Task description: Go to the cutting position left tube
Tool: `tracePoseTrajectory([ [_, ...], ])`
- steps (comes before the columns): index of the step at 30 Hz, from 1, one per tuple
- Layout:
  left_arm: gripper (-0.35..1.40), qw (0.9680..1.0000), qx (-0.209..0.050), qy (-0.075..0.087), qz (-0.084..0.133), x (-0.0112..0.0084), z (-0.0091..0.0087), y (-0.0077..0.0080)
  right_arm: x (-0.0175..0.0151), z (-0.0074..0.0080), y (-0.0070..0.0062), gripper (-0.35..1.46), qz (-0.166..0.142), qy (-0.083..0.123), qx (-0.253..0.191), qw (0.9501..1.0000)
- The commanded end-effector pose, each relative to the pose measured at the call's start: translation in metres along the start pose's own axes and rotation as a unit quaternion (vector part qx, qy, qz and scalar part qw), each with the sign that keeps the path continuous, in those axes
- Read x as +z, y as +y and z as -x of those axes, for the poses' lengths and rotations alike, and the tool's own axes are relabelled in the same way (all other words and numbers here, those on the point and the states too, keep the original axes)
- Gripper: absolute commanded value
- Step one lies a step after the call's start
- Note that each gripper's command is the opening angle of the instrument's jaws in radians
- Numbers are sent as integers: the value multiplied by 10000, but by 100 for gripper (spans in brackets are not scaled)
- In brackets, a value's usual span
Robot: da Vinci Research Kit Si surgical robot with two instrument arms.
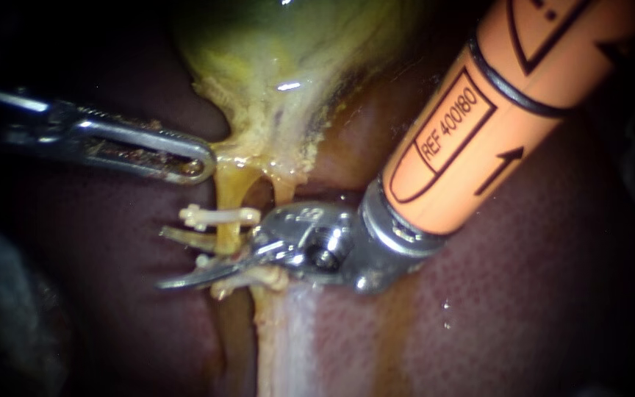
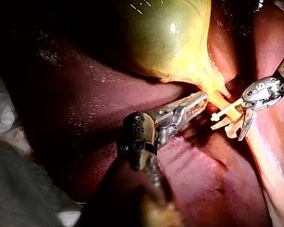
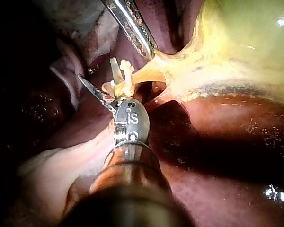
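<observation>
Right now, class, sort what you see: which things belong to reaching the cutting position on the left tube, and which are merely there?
In the job: right instrument, blades open; left tube; clips on it.
Merely there: left instrument, jaws shut on the gallbladder; right tube; liver.

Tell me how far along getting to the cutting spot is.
Done: clips sit on the left tube. In hand: the right instrument reaches its open blades across that tube between clips; the left instrument holds the gallbladder. Left: only fine settling, apparently; nothing cut.
</observation>
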Motion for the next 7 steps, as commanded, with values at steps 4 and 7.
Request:
tracePoseTrajectory([
  [4,-35,10000,2,0,2,0,0,0,0,0,0,143,-2,-3,5,10000],
  [7,-35,10000,2,0,3,0,0,0,0,0,0,143,-2,-3,5,10000],
])
